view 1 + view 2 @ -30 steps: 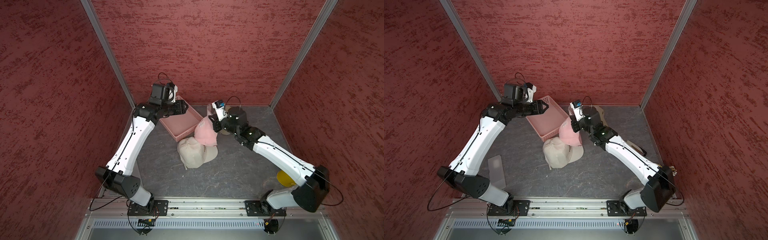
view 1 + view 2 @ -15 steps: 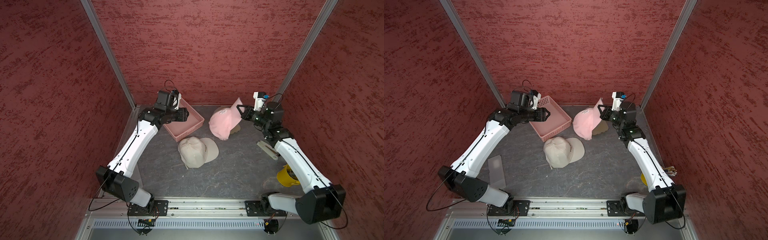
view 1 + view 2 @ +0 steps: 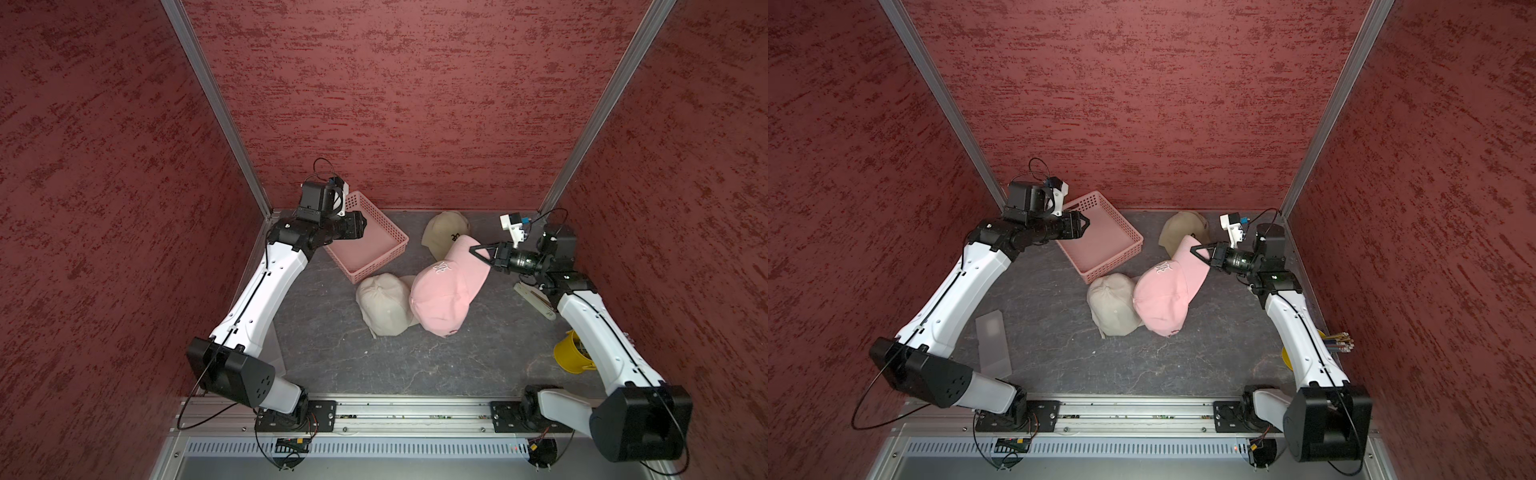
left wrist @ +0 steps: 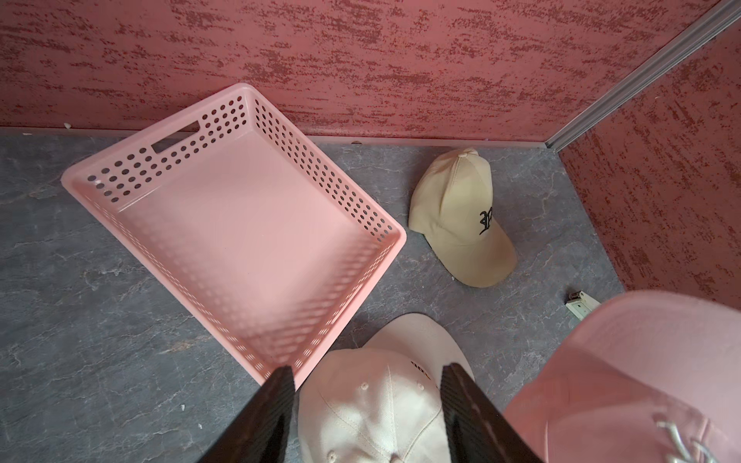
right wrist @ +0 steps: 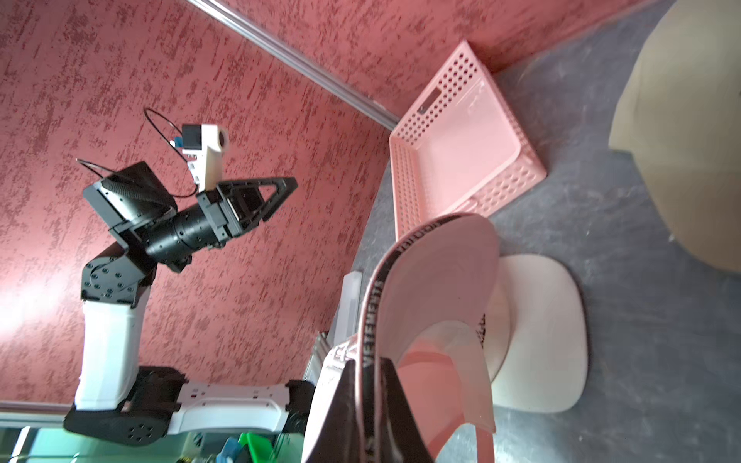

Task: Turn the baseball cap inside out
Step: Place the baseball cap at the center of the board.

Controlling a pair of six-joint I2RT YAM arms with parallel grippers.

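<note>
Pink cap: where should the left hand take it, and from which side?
Probably the pink cap's back rim, the end farthest from the right hand. Come from the table's front edge: that thin rim points there, while the domed crown offers nothing to pinch.

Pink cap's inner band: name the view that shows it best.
Right wrist view: it looks into the pink cap, where the pale pink inner band shows beyond the brim held in the shut right gripper. Both top views show only its outer crown; the left wrist view, a corner of the crown.
</note>
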